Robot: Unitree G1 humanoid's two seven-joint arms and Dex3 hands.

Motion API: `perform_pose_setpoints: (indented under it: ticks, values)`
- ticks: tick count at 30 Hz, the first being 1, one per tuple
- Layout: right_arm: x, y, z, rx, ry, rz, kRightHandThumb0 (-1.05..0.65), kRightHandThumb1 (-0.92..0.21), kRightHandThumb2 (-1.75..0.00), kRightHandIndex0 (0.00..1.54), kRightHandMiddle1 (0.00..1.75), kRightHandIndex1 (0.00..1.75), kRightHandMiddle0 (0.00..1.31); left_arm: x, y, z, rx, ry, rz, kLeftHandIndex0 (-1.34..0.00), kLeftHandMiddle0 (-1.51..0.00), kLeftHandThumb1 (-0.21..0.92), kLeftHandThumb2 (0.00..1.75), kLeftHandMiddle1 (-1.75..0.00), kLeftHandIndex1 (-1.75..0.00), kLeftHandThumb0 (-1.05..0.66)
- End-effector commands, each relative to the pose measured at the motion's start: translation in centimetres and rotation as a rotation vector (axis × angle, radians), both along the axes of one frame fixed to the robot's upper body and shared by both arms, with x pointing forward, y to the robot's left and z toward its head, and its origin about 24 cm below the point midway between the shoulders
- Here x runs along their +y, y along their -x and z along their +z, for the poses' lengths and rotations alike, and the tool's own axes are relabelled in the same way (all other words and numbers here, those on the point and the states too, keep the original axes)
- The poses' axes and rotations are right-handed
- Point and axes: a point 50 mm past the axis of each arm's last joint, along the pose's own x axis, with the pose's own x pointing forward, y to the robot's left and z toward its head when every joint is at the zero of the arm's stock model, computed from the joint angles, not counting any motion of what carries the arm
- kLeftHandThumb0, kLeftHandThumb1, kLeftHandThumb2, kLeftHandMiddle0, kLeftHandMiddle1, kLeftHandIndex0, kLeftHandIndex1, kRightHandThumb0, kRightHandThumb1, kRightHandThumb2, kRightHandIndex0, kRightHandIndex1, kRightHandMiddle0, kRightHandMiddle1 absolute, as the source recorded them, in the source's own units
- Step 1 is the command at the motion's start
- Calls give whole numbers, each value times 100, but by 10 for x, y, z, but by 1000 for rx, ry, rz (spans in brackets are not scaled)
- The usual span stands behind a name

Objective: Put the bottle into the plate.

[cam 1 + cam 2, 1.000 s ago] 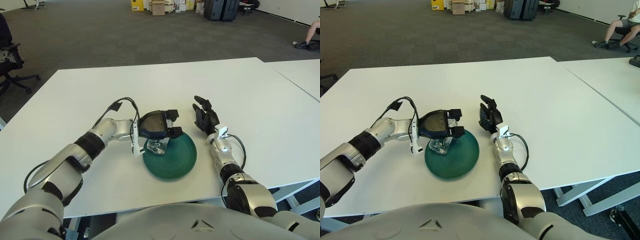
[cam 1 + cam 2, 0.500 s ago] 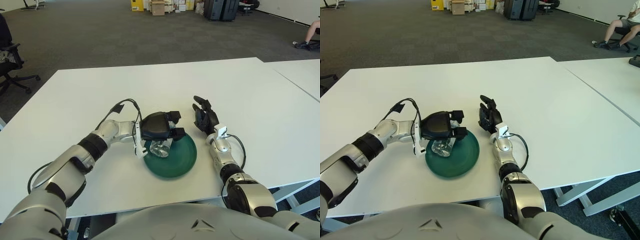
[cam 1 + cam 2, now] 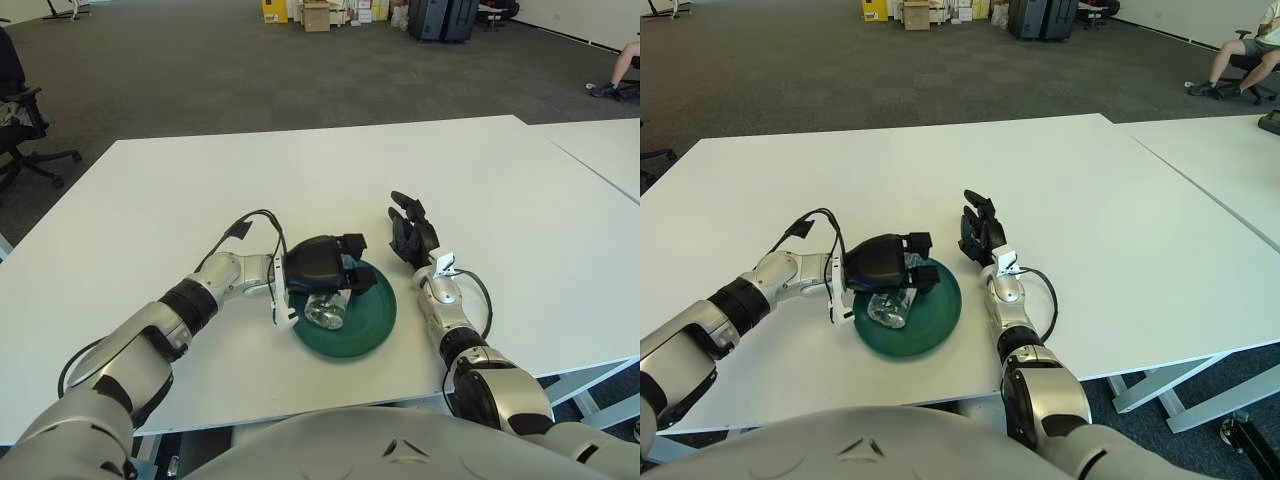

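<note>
The left robot hand (image 3: pixel 325 270) is curled over a clear plastic bottle (image 3: pixel 324 312), gripping it from above; the bottle lies tilted on its side over the left part of the dark green plate (image 3: pixel 368 318), low against the plate's surface, though whether it touches cannot be told. The plate sits on the white tabletop (image 3: pixel 330 180) near its front edge. A black cable (image 3: pixel 240 225) loops from the left wrist across the tabletop. The right robot hand (image 3: pixel 410 232) shows just right of the plate's far rim, fingers spread and upright, holding nothing. A second white table (image 3: pixel 1230 170) stands to the right, with an office chair (image 3: pixel 20 120) at far left on the grey carpet.
</note>
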Motion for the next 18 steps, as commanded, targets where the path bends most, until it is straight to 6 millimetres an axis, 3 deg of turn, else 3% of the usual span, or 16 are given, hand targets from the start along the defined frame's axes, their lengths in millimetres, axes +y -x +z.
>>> perform_pose_setpoints:
  ticks: [1, 18]
  values:
    - [-3, 15, -19, 99, -12, -20, -64, -92, -75, 28, 60, 2, 0, 1, 0, 4, -5, -19, -22, -43, -68, 23, 142, -174, -175, 0]
    - [-3, 15, -20, 111, -25, -20, -63, -92, -75, 29, 61, 2, 0, 1, 2, 5, -1, -50, -18, -44, -69, 22, 144, -174, -175, 0]
